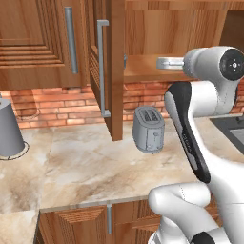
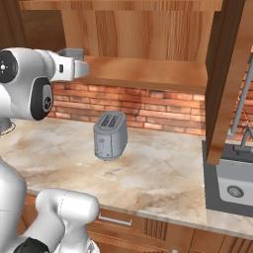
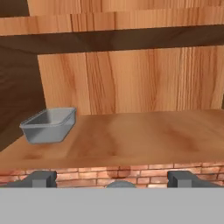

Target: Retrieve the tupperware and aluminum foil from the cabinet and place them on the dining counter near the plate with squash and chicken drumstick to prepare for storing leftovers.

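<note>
Cabinet (image 1: 112, 71) door stands open; arm is raised with the hand level with the lower shelf (image 3: 131, 135). Hand view looks straight into the cabinet along that shelf.

Gripper (image 3: 111, 178): fingers spread wide, nothing between them, hanging just outside the shelf's front edge.

Tub (image 3: 48, 125): grey, upright, open side up, on the shelf well to the left of the gripper's line, close to the cabinet's left inner wall and set back from the front edge. Foil box: not made out on this shelf.

Below the cabinet, on the wall counter, a toaster (image 1: 148, 128) stands clear of the hand's path.

Judgement on the step, reaching for the tub:
- The hand is aimed at bare shelf, so it likely needs to shift left along the shelf front before going in.
- The tub sits square to the shelf edge; rolling the wrist so the fingers straddle the short span, or pinch one wall over the rim, should hold better.
- The left wall is near the tub, leaving little room for the outer finger; approach from the right or front.
- Keep the fingers above the shelf board on entry, then lower.
- Thin walls and light weight: it may slide back when nudged, so close gently and centred.
</note>
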Robot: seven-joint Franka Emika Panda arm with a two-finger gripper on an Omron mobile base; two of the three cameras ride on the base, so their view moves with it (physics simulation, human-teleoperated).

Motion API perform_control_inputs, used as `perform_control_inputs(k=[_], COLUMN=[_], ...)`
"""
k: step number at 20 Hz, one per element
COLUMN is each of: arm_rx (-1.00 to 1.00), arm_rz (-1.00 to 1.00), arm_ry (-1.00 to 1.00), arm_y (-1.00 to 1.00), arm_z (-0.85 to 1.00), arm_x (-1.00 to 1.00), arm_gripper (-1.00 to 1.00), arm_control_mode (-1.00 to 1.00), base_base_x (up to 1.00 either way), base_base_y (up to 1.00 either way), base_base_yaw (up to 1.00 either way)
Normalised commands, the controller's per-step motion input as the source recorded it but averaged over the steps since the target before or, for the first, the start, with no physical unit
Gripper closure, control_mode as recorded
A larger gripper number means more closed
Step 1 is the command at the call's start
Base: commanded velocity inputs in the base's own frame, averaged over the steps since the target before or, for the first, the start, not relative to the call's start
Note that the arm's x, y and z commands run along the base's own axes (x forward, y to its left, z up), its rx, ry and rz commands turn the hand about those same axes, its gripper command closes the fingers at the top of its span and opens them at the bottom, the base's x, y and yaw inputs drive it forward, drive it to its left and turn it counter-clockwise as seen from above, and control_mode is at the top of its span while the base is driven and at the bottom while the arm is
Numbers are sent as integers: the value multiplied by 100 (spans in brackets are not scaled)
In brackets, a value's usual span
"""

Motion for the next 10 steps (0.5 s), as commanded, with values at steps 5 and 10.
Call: perform_control_inputs(k=[5,10], arm_rx=[0,0], arm_rz=[11,11], arm_ry=[4,4], arm_y=[24,17], arm_z=[9,-3], arm_x=[8,48], arm_gripper=[-100,-100], arm_control_mode=[-100,-100], base_base_x=[0,0], base_base_y=[0,0], base_base_yaw=[0,0])
